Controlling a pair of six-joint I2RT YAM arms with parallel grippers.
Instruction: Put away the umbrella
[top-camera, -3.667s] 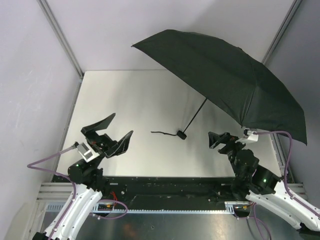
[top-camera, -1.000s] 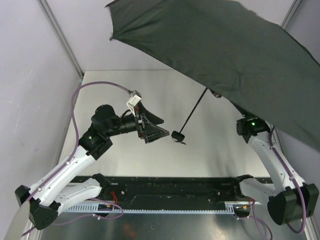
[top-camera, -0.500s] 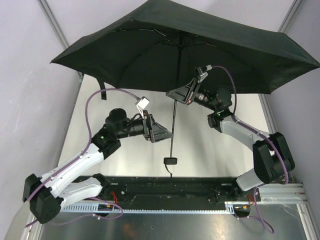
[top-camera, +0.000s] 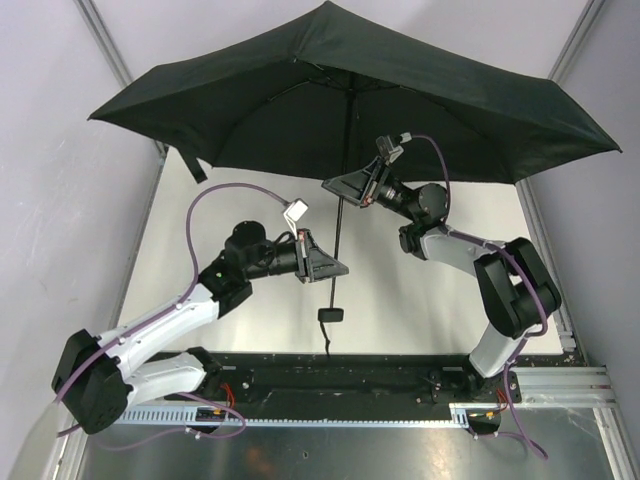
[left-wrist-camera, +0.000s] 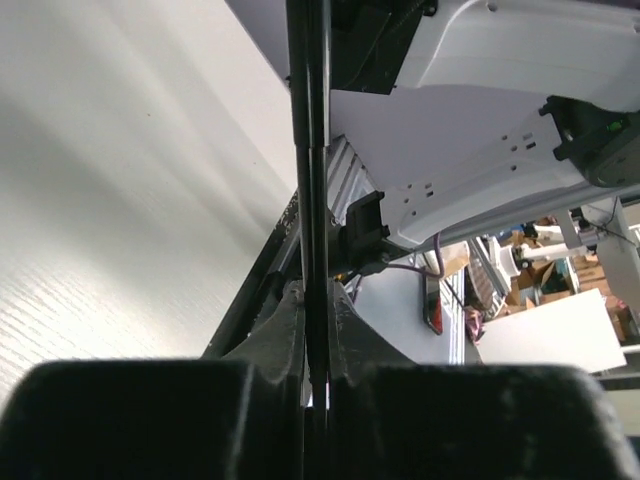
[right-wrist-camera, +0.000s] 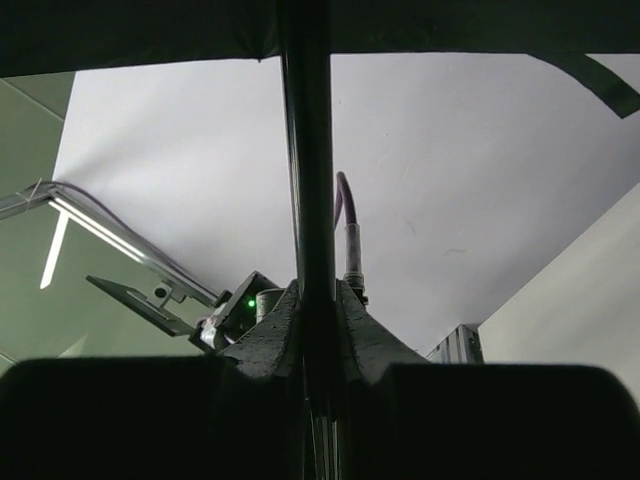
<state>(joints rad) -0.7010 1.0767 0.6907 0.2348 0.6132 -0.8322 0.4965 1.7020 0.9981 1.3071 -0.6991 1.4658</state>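
The black umbrella (top-camera: 330, 95) stands open and nearly upright over the table, its canopy spanning most of the top view. Its thin shaft (top-camera: 340, 230) runs down to the small knob handle (top-camera: 331, 316), which hangs just above the table's front edge. My left gripper (top-camera: 335, 268) is shut on the lower shaft (left-wrist-camera: 308, 150), which runs straight up between its fingers. My right gripper (top-camera: 346, 190) is shut on the shaft (right-wrist-camera: 305, 150) higher up, just under the canopy (right-wrist-camera: 150, 30).
The white table (top-camera: 240, 190) lies beneath, with grey walls close on both sides and metal posts at the back corners. A black rail (top-camera: 330, 365) runs along the front edge. The right arm's white body (left-wrist-camera: 480, 150) fills the left wrist view's upper right.
My left gripper has closed on the shaft. The umbrella has swung from tilted to nearly upright, held by the right gripper, and its handle has come higher and nearer.
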